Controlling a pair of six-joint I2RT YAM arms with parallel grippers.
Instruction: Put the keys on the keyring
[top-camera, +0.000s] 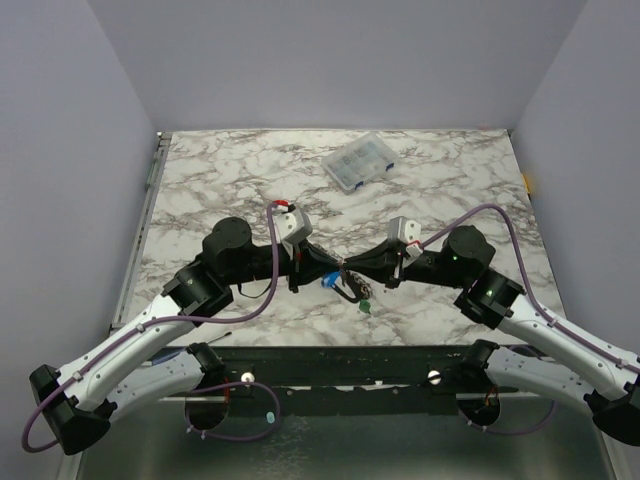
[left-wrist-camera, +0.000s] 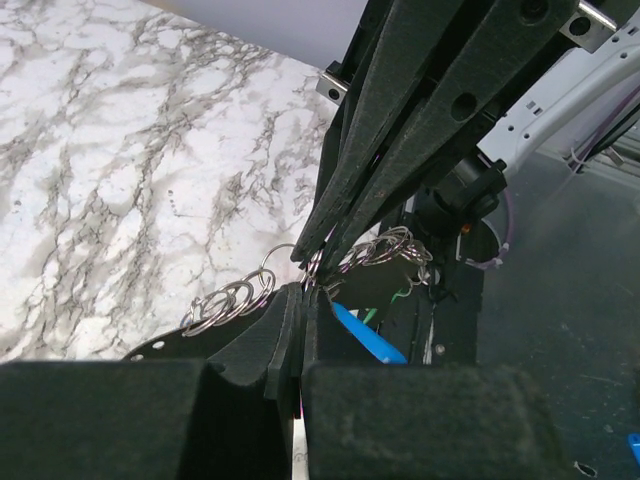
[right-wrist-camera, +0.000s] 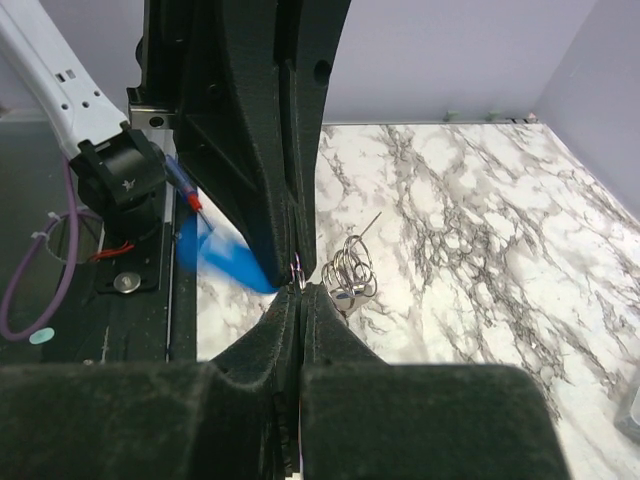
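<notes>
Pose: both arms reach inward from the near table edge, elbows out, forearms high above the table and nearly level. The left gripper (top-camera: 335, 266) and right gripper (top-camera: 358, 268) meet tip to tip above the near-centre of the marble table (top-camera: 230, 180).

Left gripper (left-wrist-camera: 300, 300): jaws narrow, only a slit between the pads. It is pinched on metal of the keyring (top-camera: 350, 292) at the very tips. Which link is gripped is hidden.

Right gripper (right-wrist-camera: 298, 295): jaws likewise narrow, closed on the same metal, its tips directly against the left gripper's tips. A thin silvery piece shows in the slit.

Keyring: dark loop in the top view, hanging just below the point where the two sets of tips meet, on the side nearer the arm bases. Its chain (left-wrist-camera: 232, 299) is a run of small bright overlapping rings. In the left wrist view it trails out on both sides of the pinch. In the right wrist view the rings bunch just to the right of the tips.

Keys:
- The blue key (top-camera: 328, 283) sits just below the left gripper's tips, beside the loop, and is blurred in the right wrist view.
- The green key (top-camera: 365, 305) lies below the right gripper's tips, at the loop's lower end.
- Whether either is threated on: cannot tell.

The clear compartment box (top-camera: 360, 162) lies well beyond both grippers, far side.
</notes>
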